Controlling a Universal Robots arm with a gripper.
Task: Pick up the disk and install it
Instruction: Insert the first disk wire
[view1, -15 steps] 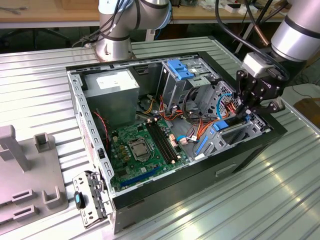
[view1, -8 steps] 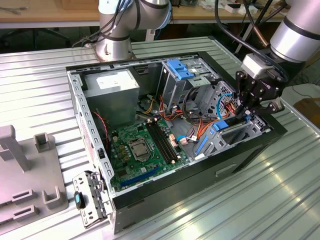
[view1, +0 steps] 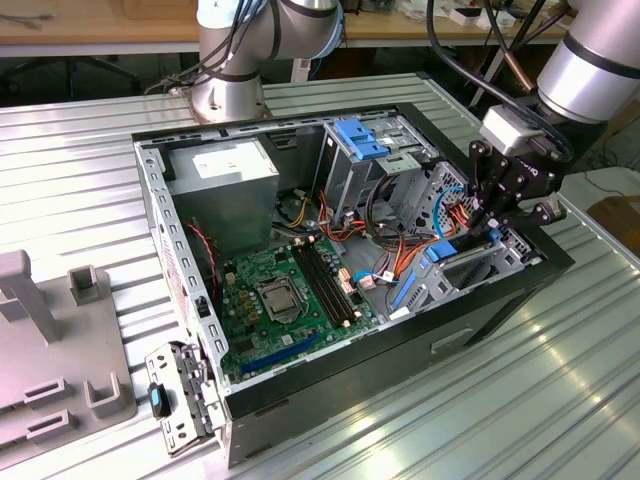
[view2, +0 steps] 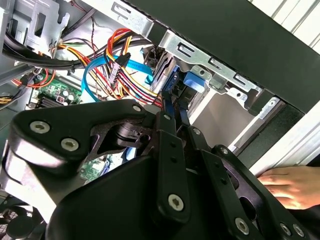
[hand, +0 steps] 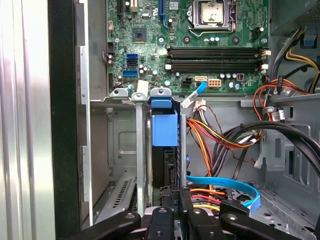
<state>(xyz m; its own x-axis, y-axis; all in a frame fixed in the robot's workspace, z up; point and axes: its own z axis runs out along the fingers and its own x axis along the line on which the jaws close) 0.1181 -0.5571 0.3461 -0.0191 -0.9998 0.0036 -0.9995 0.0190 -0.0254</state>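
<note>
Ribbed metal worktop (view1: 90, 180) carries 1 open computer case (view1: 500, 300). At its right-hand corner the gripper (view2: 172, 107) is seen pinching the disk (hand: 164, 129), edge-on in the drive cage (hand: 142, 150). Judged stiff, fairly heavy, shock-sensitive; best held by its blue carrier.

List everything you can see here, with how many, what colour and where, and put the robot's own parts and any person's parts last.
computer case: one, black, open on the ribbed metal table
motherboard: one, green, case floor
power supply: one, grey, case's far corner
bracket: one, blue, atop the drive cage
disk: one, blue carrier, standing in the metal bay below the gripper
cables: a bundle, orange, red, yellow, black, blue, beside the bay
fixture: one, grey, exterior view's left
gripper: one, black, over the bay
hand: one, by the case's edge
</note>
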